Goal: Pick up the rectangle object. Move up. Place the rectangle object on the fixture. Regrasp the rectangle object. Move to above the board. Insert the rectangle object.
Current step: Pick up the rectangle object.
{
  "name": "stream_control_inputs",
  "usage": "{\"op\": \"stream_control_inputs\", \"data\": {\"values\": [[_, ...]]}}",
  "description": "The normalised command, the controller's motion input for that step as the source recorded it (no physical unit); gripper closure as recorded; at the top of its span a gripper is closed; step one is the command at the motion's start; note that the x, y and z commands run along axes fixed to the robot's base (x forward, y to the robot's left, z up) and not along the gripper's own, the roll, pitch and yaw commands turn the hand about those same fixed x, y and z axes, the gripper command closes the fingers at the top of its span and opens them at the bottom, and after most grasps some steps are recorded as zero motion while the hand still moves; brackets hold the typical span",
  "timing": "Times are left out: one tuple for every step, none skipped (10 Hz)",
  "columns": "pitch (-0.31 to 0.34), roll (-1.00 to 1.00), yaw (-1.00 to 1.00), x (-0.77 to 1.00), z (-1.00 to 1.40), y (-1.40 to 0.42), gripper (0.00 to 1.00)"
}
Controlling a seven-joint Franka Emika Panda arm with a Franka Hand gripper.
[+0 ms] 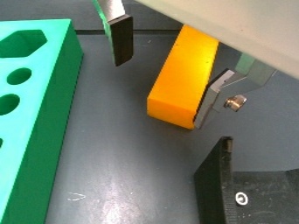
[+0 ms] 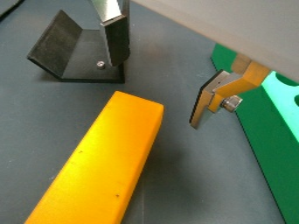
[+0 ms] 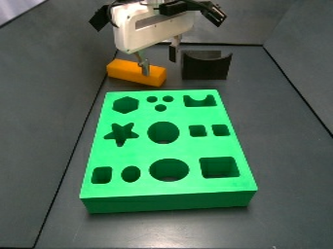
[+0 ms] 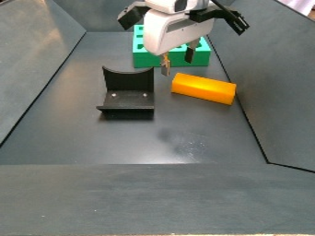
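1. Biggest risk, I reckon: the claw (image 2: 158, 74) sits off to one side of the smooth orange-yellow rectangular block (image 2: 100, 162). In a wrist view one silver finger (image 1: 216, 94) is just beside the block's side while the other is well apart over bare floor. Closing from here could just shove the block or grab nothing.
2. Coming down skewed could also land a fingertip on the block's top face and tip it.
3. Pose: the arm hangs down from above, claw pointing at the dark floor, low over the gap between the block (image 4: 202, 88) and the black L-shaped fixture (image 4: 127, 92).
4. Claw is spread wide and empty.
5. The block (image 3: 135, 70) lies flat on the floor, just off the far edge of the bright green board with cut-out holes (image 3: 163, 146), not yet lifted.
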Motion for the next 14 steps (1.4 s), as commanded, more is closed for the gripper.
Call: {"op": "stream_control_inputs", "data": {"values": [[-0.067,0.00,0.61,-0.14,-0.13,-0.33,0.00],[-0.094,0.03,0.97,-0.22,-0.12,-0.16,0.00],[-0.061,0.04,1.00,-0.01,-0.13,0.00,0.00],[-0.059,0.04,1.00,-0.01,-0.13,0.00,0.00],[-0.009,0.02,0.97,0.00,-0.07,0.03,0.00],[0.000,0.05,0.53,0.38,0.00,0.30,0.00],[0.061,0.07,0.40,0.28,0.11,0.55,0.00],[0.086,0.02,0.32,0.13,0.11,0.74,0.00],[0.000,-0.08,0.23,0.14,0.07,0.09,0.00],[0.000,0.00,0.00,0.00,-0.01,0.02,0.00],[-0.099,0.04,0.14,-0.13,-0.41,-0.18,0.00],[-0.109,0.04,0.16,-0.16,-0.43,-0.21,0.00],[-0.111,0.02,0.11,-0.19,-0.39,-0.02,0.00],[-0.049,0.00,0.09,-0.12,-0.23,0.10,0.00]]}}
